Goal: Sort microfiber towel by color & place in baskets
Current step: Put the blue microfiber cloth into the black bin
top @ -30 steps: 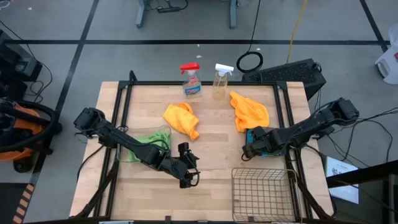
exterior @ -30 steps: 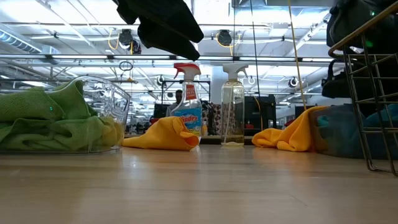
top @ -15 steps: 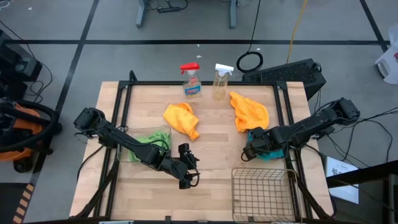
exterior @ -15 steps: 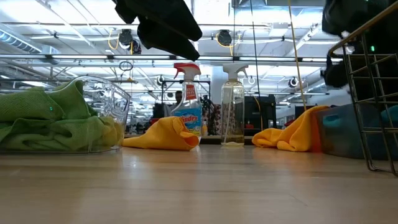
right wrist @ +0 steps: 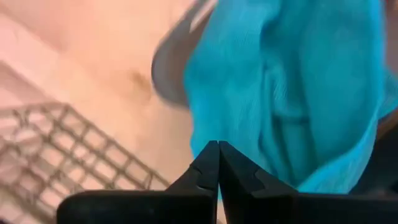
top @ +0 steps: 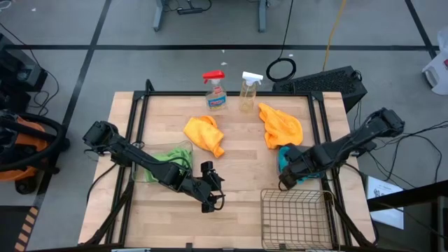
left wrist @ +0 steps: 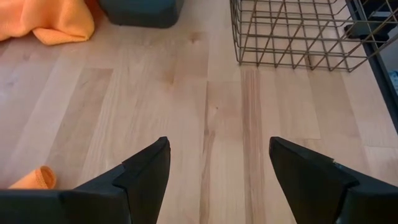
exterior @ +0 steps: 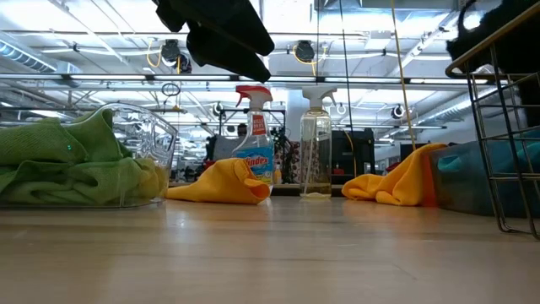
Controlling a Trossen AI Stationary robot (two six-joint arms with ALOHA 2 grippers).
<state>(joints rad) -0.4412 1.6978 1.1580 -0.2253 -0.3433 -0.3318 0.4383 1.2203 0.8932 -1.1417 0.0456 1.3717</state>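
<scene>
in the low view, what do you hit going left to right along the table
clear tub of green towels → orange towel → red-capped spray bottle → clear spray bottle → second orange towel → grey bin

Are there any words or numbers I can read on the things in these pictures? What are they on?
Spray bottle with the red top: it has a blue label with white writing, "Windex".
Clear spray bottle: no label that shows.
Towels, baskets, table: no words or numbers.

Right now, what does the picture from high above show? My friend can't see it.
Two orange towels lie loose on a wooden table. Green towels fill a clear tub, and a wire basket sits empty.
</scene>
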